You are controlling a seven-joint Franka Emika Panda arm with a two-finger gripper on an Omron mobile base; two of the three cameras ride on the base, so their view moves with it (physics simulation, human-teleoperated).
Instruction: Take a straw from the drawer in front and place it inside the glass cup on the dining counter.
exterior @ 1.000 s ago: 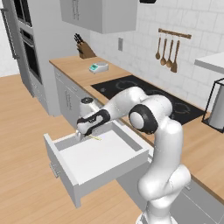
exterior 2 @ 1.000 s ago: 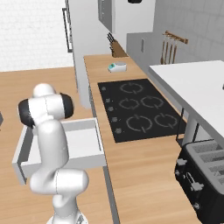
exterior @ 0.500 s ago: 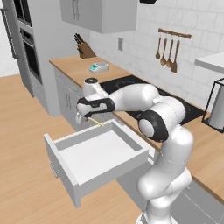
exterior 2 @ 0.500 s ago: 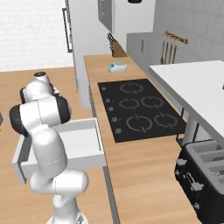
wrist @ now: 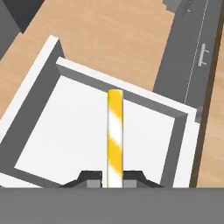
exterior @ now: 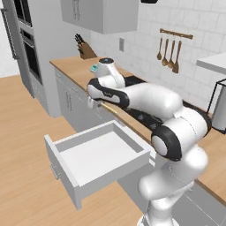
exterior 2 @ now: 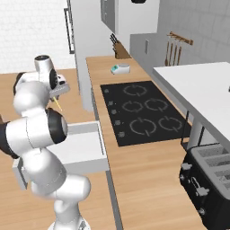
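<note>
Above the open drawer, the claw clenches the straw between its tips.

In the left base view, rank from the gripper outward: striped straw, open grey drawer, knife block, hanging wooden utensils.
1. Yellow-and-white striped straw, pinched in the gripper.
2. Open light grey drawer, just below.
3. Dark knife block, far left on the worktop.
4. Hanging wooden utensils, back wall, right.

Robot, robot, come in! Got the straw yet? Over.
Gripper shut on the straw, yellow and white striped. Held above the open drawer, clear of its walls. Nothing in the way.
</note>
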